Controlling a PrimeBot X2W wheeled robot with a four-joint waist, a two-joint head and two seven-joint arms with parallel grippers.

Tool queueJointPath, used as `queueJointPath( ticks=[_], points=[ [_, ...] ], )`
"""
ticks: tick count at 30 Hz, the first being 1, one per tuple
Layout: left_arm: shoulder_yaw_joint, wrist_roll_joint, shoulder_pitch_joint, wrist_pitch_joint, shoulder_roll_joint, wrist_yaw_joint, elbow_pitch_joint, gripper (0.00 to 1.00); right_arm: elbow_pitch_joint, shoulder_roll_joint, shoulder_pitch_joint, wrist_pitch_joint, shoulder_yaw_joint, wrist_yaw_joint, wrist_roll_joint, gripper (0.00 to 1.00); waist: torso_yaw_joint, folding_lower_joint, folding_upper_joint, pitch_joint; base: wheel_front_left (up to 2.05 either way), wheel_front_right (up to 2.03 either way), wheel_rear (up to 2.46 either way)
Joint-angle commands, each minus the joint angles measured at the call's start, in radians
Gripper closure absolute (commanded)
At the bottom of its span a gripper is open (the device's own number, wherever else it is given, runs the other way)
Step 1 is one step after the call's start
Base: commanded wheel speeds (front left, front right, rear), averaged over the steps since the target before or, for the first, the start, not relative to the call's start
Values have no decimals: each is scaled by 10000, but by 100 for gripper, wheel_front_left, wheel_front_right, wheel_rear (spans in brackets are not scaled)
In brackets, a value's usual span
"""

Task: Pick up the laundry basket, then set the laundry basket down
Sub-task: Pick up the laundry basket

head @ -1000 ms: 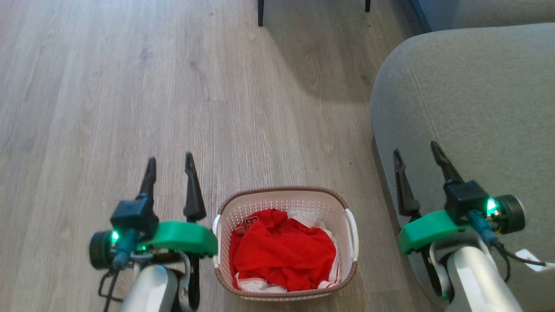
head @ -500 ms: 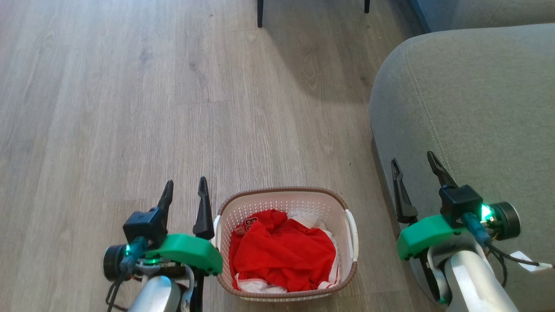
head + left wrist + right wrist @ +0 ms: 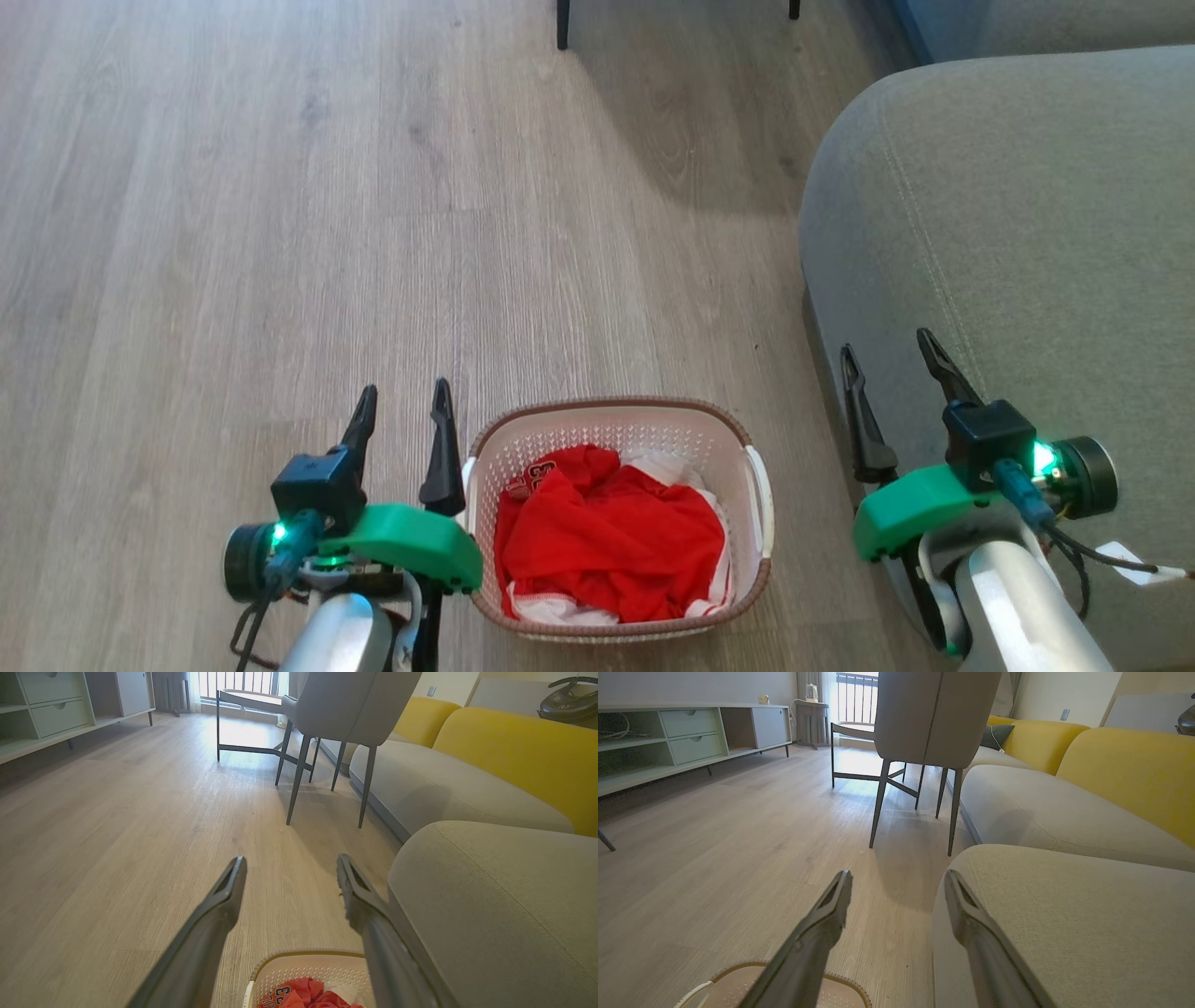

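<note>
Two grippers flank the laundry basket (image 3: pixel 616 431), which sits on the wood floor (image 3: pixel 280 233) at the lower centre of the head view, holding red and white clothes (image 3: pixel 607 541). The left gripper (image 3: pixel 401 399) at lower left hangs just beside the basket's left handle, fingers apart and empty. The right gripper (image 3: pixel 887 353) at lower right is likewise spread and empty, but lies over the grey sofa arm (image 3: pixel 1008 233), apart from the right handle. This looks like staging for a two-handed lift, not yet begun.

Left wrist view: parted fingers point toward a chair (image 3: pixel 350 700), with the basket at the bottom edge, below them.

Right wrist view: the basket's rim shows at lower left and the sofa arm crowds the right finger, so closing inward probably needs care.
</note>
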Motion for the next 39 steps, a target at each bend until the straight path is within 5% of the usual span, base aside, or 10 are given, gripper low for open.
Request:
queueJointPath(
  ticks=[1,13,23,39],
  points=[
    [296,30,-519,-67,-25,69,-339,0,-265,22,-396,-122,198,71,10,0,12,0,0,101,0,0,0],
    [-5,-387,-1191,-67,-26,4,560,0,474,-142,-878,-122,176,71,638,0,136,0,0,1547,0,0,0],
    [-423,-519,-2897,-67,-26,-45,2472,0,1994,-461,-2350,-122,730,71,1436,0,364,0,0,3809,0,0,0],
    [-1422,-1397,-5424,-67,-26,-1116,6151,0,6336,-440,-5092,-95,2009,71,3289,0,746,0,0,6524,0,0,0]
  ],
)
